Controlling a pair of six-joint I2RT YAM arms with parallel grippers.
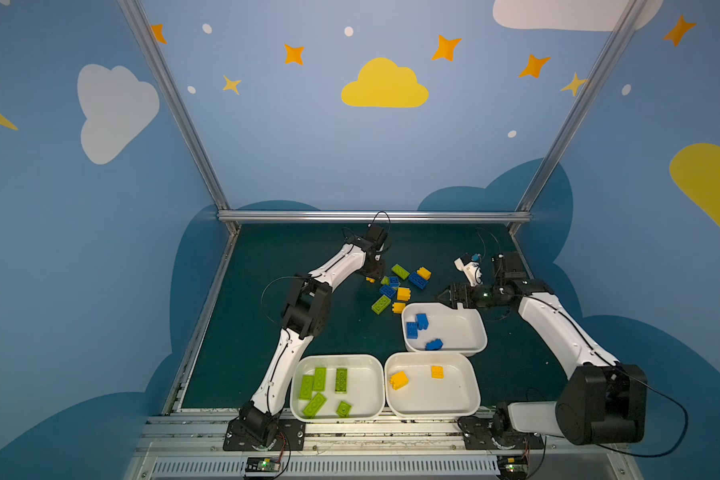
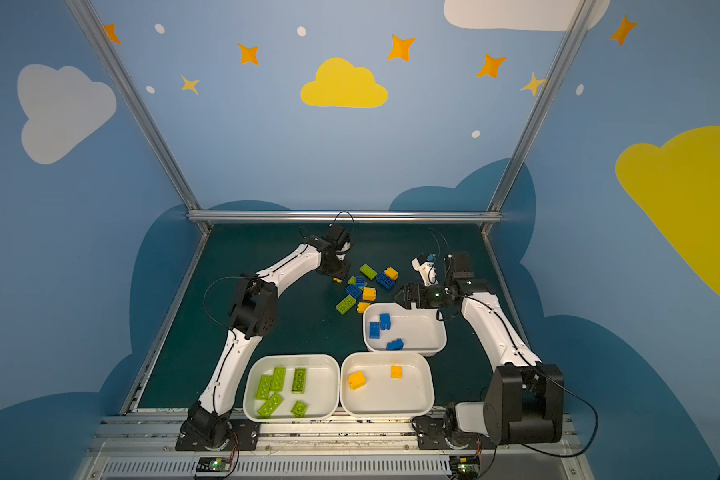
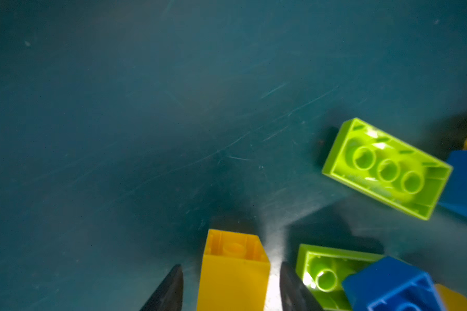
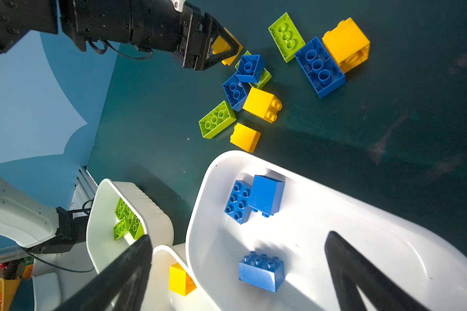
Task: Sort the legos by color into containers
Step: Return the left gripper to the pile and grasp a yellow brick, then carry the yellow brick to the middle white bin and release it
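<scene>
Left pincer (image 3: 230,266) half-open, nothing gripped, my jaws astride yellow brick (image 3: 233,280) | long axis along my fingers, slim gaps | right pincer (image 4: 239,235) wide, empty, well apart from brick

In both top views: light even and fairly dim, fine detail slightly soft. Wall art (image 1: 113,112) stretches toward the left and right edges.

Left wrist view: mat (image 3: 146,107) murky, white glare patch beside yellow brick (image 3: 233,269). Lime brick (image 3: 386,168) blurred, with hot spots.

Right wrist view: white tray (image 4: 321,204) brightly lit, hard shadows beside blue bricks (image 4: 262,272). Focus crisp.
</scene>
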